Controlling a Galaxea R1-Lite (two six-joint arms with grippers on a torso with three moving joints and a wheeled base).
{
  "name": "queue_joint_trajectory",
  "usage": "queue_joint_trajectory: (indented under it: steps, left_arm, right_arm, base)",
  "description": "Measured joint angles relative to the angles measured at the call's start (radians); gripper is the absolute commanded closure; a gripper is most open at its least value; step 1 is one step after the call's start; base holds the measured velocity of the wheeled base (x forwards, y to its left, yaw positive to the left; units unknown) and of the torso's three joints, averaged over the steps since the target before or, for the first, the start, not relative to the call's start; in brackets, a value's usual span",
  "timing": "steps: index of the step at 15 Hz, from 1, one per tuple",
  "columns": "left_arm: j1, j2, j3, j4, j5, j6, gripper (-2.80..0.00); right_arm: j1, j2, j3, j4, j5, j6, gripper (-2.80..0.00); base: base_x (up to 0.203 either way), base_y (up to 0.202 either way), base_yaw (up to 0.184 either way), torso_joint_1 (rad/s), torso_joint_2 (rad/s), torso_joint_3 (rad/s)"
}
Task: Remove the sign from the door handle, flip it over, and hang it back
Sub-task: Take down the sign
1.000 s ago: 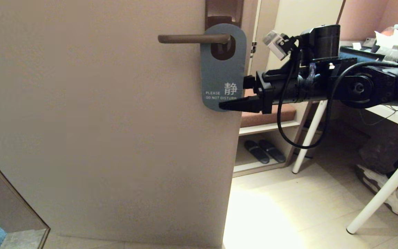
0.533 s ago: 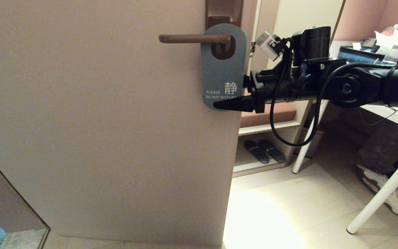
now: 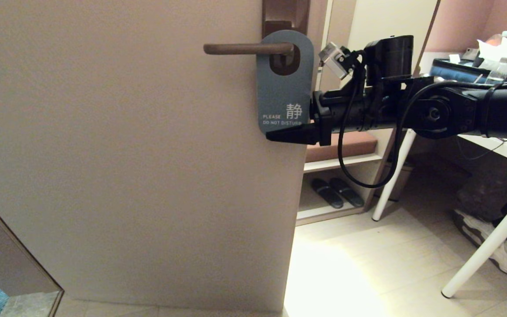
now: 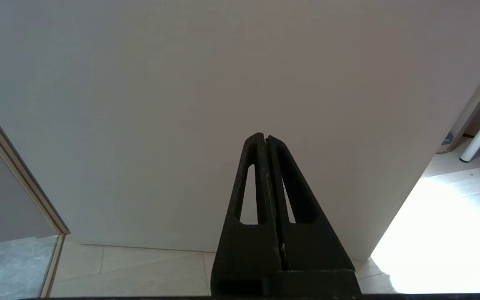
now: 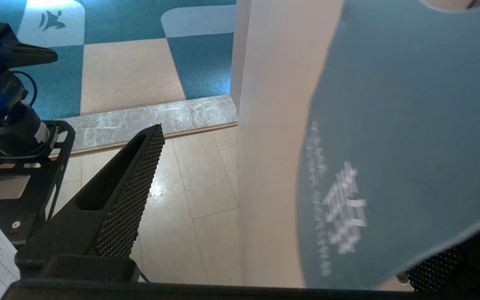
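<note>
The grey-blue sign (image 3: 284,83) hangs by its oval hole on the dark door handle (image 3: 247,48), with the "PLEASE DO NOT DISTURB" face outward. My right gripper (image 3: 285,133) reaches in from the right at the sign's lower end and is open. Its near finger (image 3: 291,134) lies in front of the sign's bottom edge. In the right wrist view the sign (image 5: 406,137) lies over the other finger (image 5: 442,266), and the first finger (image 5: 129,187) stands well apart from it. My left gripper (image 4: 265,138) is shut and empty, low before the door.
The beige door (image 3: 139,167) fills the left and middle, its free edge just right of the sign. Beyond it are a low shelf with dark slippers (image 3: 337,192), white table legs (image 3: 486,251) and a person's shoe (image 3: 491,242). A door frame (image 3: 16,246) stands at lower left.
My right gripper has moved left, so its near finger now reaches further across the sign's bottom edge. The sign still hangs on the handle.
</note>
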Motion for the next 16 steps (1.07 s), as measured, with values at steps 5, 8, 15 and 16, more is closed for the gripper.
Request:
queue_joint_trajectory:
  steps: [5,8,15,16]
  left_arm:
    - [0.0,0.0,0.0,0.0,0.0,0.0,0.0]
    - [0.0,0.0,0.0,0.0,0.0,0.0,0.0]
    - [0.0,0.0,0.0,0.0,0.0,0.0,0.0]
    - [0.0,0.0,0.0,0.0,0.0,0.0,0.0]
  right_arm:
    - [0.0,0.0,-0.005,0.0,0.0,0.001,-2.8]
    - [0.0,0.0,-0.005,0.0,0.0,0.001,0.0]
    - [0.0,-0.005,-0.015,-0.005,-0.001,0.081,0.0]
    - [0.0,-0.006,-0.016,-0.006,-0.001,0.081,0.0]
  base:
    - [0.0,0.0,0.0,0.0,0.0,0.0]
    - [0.0,0.0,0.0,0.0,0.0,0.0]
    - [0.0,0.0,0.0,0.0,0.0,0.0]
    - [0.0,0.0,0.0,0.0,0.0,0.0]
